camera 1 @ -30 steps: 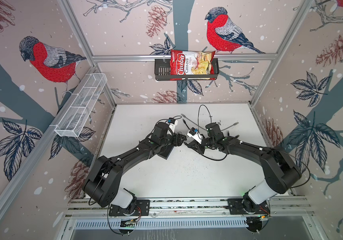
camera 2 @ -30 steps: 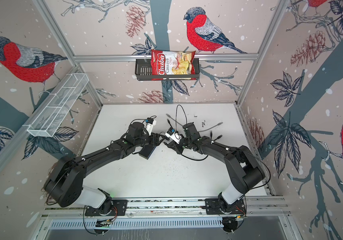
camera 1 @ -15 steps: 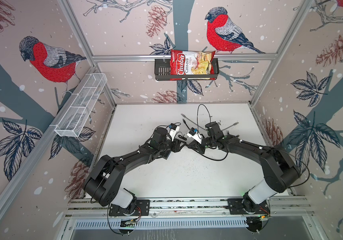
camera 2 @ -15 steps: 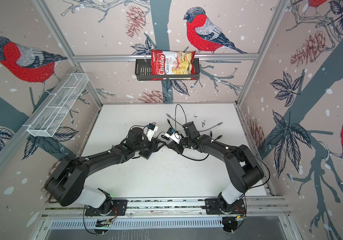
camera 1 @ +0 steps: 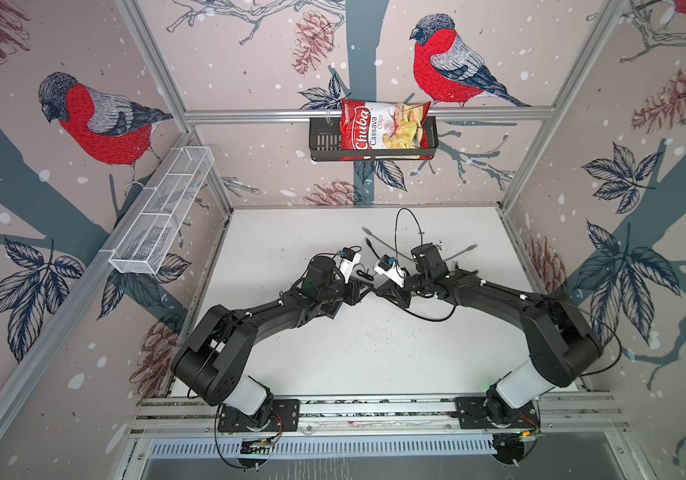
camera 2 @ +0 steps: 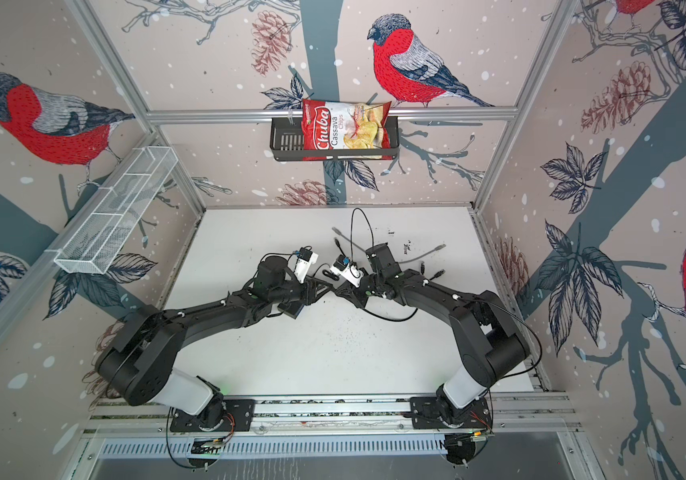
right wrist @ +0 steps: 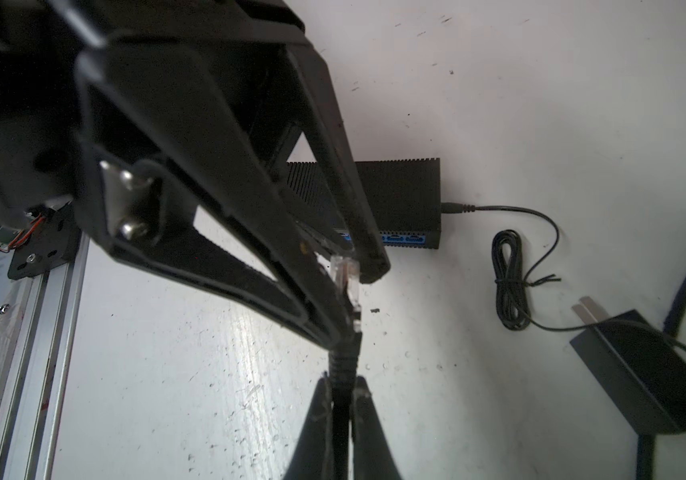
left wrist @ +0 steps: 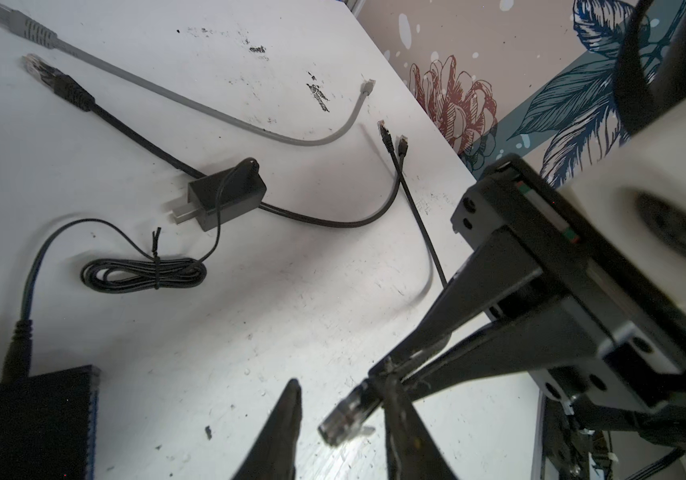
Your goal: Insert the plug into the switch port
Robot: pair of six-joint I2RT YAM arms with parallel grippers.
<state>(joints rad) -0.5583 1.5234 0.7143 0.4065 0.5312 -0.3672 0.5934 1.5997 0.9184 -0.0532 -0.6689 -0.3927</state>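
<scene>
r tool (right wrist: 342, 388) pinching plug (right wrist: 345, 274), l tool (left wrist: 341, 392) spread round it, nr switch (right wrist: 399, 195)

The plug (left wrist: 345, 419), a clear RJ45 tip on a black ribbed boot, is held in the air: boot pinched in my right gripper (right wrist: 341, 388), tip between my left gripper's (left wrist: 339, 388) parted fingers. The switch port (right wrist: 401, 240) — blue-faced, on the long edge of the flat black box (right wrist: 399, 195) — sits apart from it.
</scene>
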